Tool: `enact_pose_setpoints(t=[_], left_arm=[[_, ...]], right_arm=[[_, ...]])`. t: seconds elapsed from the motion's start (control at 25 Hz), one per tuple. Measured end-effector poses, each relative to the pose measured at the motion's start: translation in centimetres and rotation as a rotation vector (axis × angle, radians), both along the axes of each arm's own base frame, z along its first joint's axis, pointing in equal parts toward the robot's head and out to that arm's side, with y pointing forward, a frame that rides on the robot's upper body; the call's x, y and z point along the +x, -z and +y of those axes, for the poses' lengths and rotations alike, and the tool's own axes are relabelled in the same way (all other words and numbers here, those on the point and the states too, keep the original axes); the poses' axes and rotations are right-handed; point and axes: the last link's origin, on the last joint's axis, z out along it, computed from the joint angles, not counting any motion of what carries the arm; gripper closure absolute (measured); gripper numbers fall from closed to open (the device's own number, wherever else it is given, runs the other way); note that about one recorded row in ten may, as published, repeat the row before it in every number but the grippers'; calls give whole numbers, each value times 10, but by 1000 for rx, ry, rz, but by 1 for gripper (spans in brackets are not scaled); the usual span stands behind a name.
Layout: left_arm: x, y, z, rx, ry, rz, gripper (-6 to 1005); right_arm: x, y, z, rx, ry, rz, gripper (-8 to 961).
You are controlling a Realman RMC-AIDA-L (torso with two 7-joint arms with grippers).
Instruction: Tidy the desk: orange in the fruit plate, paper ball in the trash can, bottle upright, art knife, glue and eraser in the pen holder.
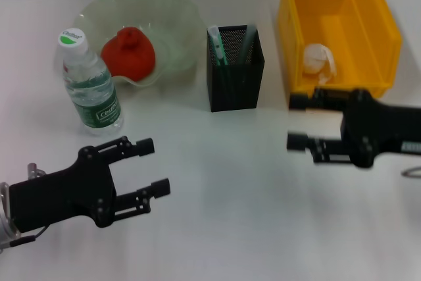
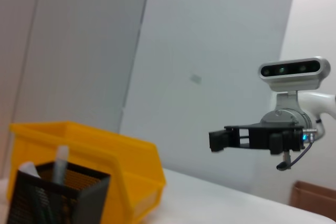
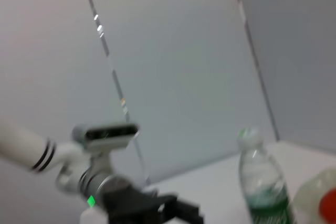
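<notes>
**Both claws released over a tidied white bench**

The smooth white bench carries four things along its far edge. Toward the far left corner sits a wavy-rimmed, translucent pale-green glass fruit plate with the orange inside it. Just beside the plate's near-left rim the clear plastic bottle stands upright, with a white cap and a green-and-white label whose writing is too small to read. At the middle of the far edge is the square black wire-mesh pen holder, with a pale green-tipped stick and darker items standing in it. Toward the far right corner is the rigid yellow plastic bin serving as trash can; the crumpled white paper ball lies on its floor.

The left claw, matte black, hovers over the near left part of the bench, fingers spread and holding nothing. The right claw hovers by the right edge, in front of the bin, also spread and empty.

The left wrist view alone shows the holder's mesh from the side; the right wrist view shows the bottle's ribbed wall.
</notes>
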Motion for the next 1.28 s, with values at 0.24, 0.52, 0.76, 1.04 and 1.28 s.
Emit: enact_pose_setpoints(t=[0.24, 0.52, 0.76, 1.04, 1.28], left_arm=[[3, 1, 3, -57, 42, 38, 261], [4, 1, 3, -64, 50, 41, 261], [12, 1, 11, -128, 107, 77, 261], [15, -1, 14, -146, 109, 74, 261], [16, -4, 15, -145, 114, 74, 261]], right_arm=[[19, 7, -18, -84, 1, -95, 225], [27, 17, -29, -76, -33, -134, 228], [27, 19, -30, -76, -37, -131, 228], [24, 21, -29, -75, -47, -123, 228], [22, 21, -28, -68, -56, -121, 228]])
